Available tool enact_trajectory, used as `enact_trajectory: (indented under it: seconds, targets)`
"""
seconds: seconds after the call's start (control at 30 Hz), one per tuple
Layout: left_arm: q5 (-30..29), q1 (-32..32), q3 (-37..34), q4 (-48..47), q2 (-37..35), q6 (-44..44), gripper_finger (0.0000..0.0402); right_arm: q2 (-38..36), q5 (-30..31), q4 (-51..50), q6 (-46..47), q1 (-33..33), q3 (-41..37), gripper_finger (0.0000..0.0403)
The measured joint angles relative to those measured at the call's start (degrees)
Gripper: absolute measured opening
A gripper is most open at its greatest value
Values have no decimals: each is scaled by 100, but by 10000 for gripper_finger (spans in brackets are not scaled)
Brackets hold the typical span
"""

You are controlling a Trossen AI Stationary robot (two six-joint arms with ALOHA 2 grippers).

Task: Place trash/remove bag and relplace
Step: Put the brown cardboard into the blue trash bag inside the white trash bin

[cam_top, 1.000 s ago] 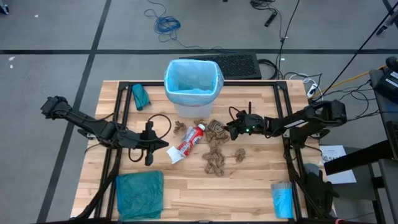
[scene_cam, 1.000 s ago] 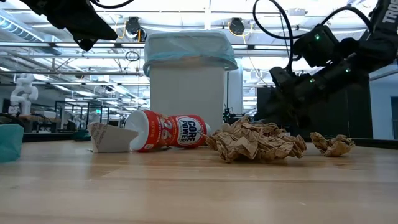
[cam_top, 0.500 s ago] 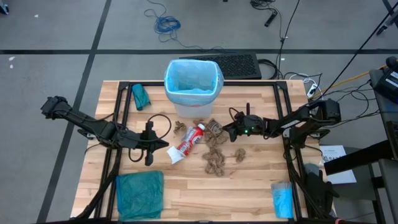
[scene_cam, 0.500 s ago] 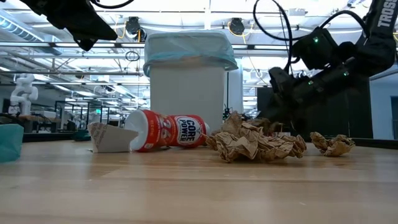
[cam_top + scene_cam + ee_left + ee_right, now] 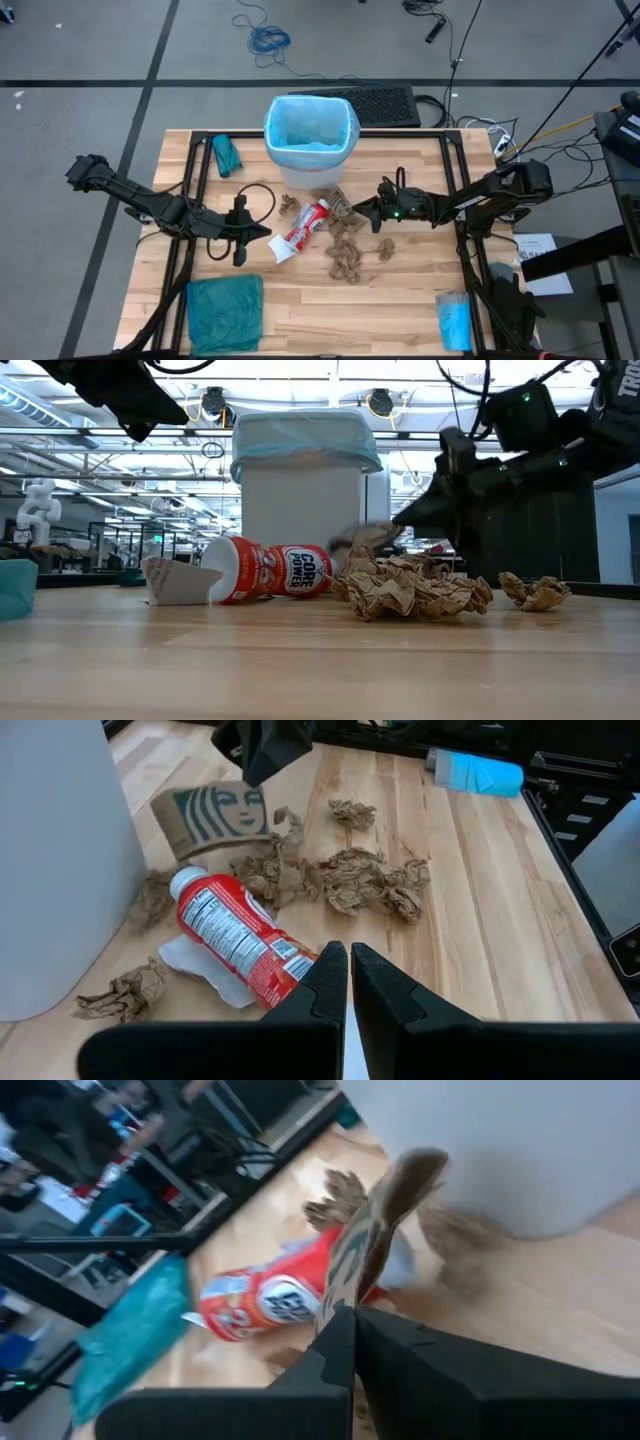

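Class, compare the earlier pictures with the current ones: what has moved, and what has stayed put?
The right gripper has lifted a flattened brown cardboard piece off the crumpled brown paper scraps and holds it pinched above them. The left gripper, the red-and-white drink bottle and the white bin with its sky-blue liner are unchanged.

A translucent sky-blue plastic liner point(image 5: 311, 131) lines the upright white bin, while crumpled brown paper scraps point(image 5: 347, 252) lie scattered beside a red-and-white drink bottle point(image 5: 304, 228) — on its side — one flat brown piece point(image 5: 372, 1245) lifted.

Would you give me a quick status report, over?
Right gripper shut on a paper scrap, lifted. Left gripper shut, idle near the bottle. Bin unobstructed.
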Motion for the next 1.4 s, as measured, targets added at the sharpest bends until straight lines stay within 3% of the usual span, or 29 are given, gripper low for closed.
enact_trajectory:
  seconds: [0.43, 0.57, 0.73, 0.87, 0.97, 1.23, 1.4]
  targets:
    - [0, 2, 0, -9, 0, 0, 18, -1442, -301, 267, -338, 555, 26, 0]
    - [0, 0, 0, 16, 0, 52, 18, -1764, -302, 64, -742, 801, 483, 0]
    - [0, 2, 0, 71, 2, 103, 18, -1775, -286, -1253, -1616, 904, 1777, 0]
    - [-63, 2, 0, 72, 2, 107, 18, -1532, 276, -3089, -2464, 685, 3142, 0]
    - [-73, 2, 0, 70, 2, 107, 18, -1240, 457, -3841, -2897, 346, 3980, 0]
    - [-170, 2, 0, 66, 2, 139, 18, -482, -469, -4950, -2993, -859, 5635, 0]
    - [-170, 2, 0, 54, 2, 151, 18, 21, -583, -6201, -3073, -1379, 6542, 0]
